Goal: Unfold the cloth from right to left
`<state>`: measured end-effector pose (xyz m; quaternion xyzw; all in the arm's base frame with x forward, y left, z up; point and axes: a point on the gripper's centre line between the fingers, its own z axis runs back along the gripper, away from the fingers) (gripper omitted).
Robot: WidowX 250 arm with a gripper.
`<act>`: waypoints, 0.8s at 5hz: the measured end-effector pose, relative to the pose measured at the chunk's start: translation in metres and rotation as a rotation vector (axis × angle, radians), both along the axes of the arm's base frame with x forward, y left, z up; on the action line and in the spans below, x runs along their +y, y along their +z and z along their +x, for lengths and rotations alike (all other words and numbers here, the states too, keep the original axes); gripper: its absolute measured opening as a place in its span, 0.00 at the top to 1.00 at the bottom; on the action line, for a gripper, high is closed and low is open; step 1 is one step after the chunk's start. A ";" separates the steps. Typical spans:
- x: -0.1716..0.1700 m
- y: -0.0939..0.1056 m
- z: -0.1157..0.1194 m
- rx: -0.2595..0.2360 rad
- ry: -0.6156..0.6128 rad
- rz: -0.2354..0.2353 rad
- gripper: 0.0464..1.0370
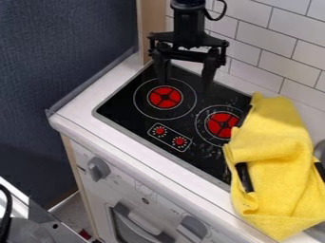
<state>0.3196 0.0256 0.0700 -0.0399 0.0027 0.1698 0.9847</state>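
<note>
We've got the gripper (186, 85) open, fingers well apart w/ nothing betw. them, pointing down over the hob (136, 124) nr the bench's (82, 118) back edge, L of the cloth (276, 156) & not touching it. The cloth, yellow, lies bunched & folded toward the bench's R end, over the hob's R side, running from nr the back edge down to approx the front edge. We see dark strips on or under it at its L side & at its R; can't tell what they are. On the hob we have 2 red burners: one (165, 97) nr the back L corner, the other (222, 124) just beside the cloth. Betw. them & the front edge, 2 small red dials (169, 136) sit in an outlined box. Below the bench's front edge we see 2 grey knobs, L (98, 168) & R (192, 228), w/ the oven door (136, 223) betw. Tiles (289, 57) rise behind the back edge.
</note>
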 end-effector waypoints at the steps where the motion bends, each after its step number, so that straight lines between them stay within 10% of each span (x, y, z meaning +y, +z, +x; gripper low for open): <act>1: -0.002 -0.011 -0.003 0.037 0.000 -0.004 0.04; 4: -0.083 -0.035 -0.031 0.155 -0.055 -0.053 0.04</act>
